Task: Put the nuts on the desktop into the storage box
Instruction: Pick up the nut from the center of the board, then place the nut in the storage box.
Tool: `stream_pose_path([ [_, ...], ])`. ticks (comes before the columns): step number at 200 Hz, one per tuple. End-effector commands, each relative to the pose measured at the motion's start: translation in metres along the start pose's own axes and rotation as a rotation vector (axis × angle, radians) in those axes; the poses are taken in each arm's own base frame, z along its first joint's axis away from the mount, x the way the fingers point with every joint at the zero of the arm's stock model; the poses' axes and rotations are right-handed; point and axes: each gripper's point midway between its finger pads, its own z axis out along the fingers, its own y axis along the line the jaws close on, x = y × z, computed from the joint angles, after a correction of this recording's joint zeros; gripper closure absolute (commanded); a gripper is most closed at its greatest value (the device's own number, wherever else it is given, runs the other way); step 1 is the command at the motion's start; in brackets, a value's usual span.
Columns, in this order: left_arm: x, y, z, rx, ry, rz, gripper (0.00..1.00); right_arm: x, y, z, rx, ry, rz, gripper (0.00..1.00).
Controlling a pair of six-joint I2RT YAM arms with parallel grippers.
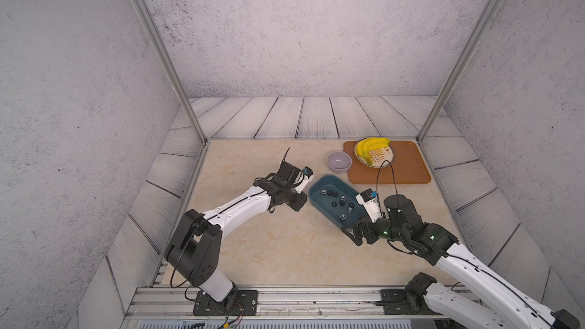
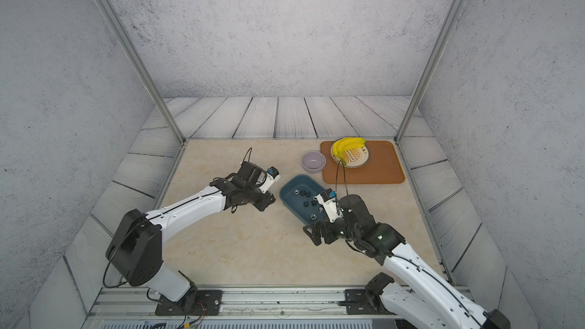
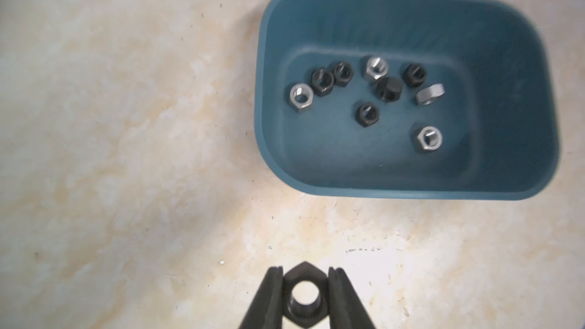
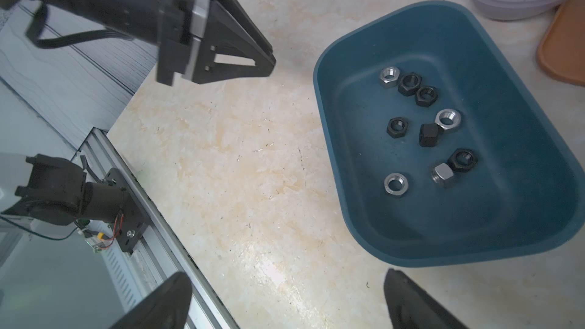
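1. We count nine nuts (image 3: 367, 114) on the floor of the storage box (image 3: 411, 191), five black and four silvery. Most lie flat, and one silvery nut (image 3: 430, 94) is tipped up on its edge.
2. A tenth, black nut (image 3: 304, 275) is outside the box. It is pinched flat between the two fingers of the left gripper (image 1: 300, 202), with its centre hole facing the wrist camera.
3. The left gripper is thus clenched on that nut. In both top views it sits just beside the box's left end, over the desktop (image 1: 269, 242) and not over the box.
4. The right gripper (image 4: 286, 275) is spread wide and holds nothing. It is at the box's near right end, with its fingertips over bare desktop just outside the rim.
5. The box sits at an angle on the desktop, between the two grippers.
6. Behind the box stands a small lilac bowl (image 1: 339, 161), close to it but apart.
7. Beside the bowl lies an orange-brown tray (image 1: 408, 169) carrying a plate (image 1: 384, 161) with yellow bananas (image 1: 370, 147).
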Motion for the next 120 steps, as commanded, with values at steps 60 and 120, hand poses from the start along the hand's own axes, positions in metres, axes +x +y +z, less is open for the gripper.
stream_pose_path([
  [60, -0.057, -0.053, -0.028, 0.166, -0.143, 0.056, 0.79, -0.024, -0.013, -0.015, 0.124, -0.067, 0.154, 0.01],
  [120, -0.08, -0.085, 0.006, 0.187, -0.141, 0.183, 0.8, -0.006, -0.048, -0.036, 0.353, -0.036, 0.29, 0.01],
])
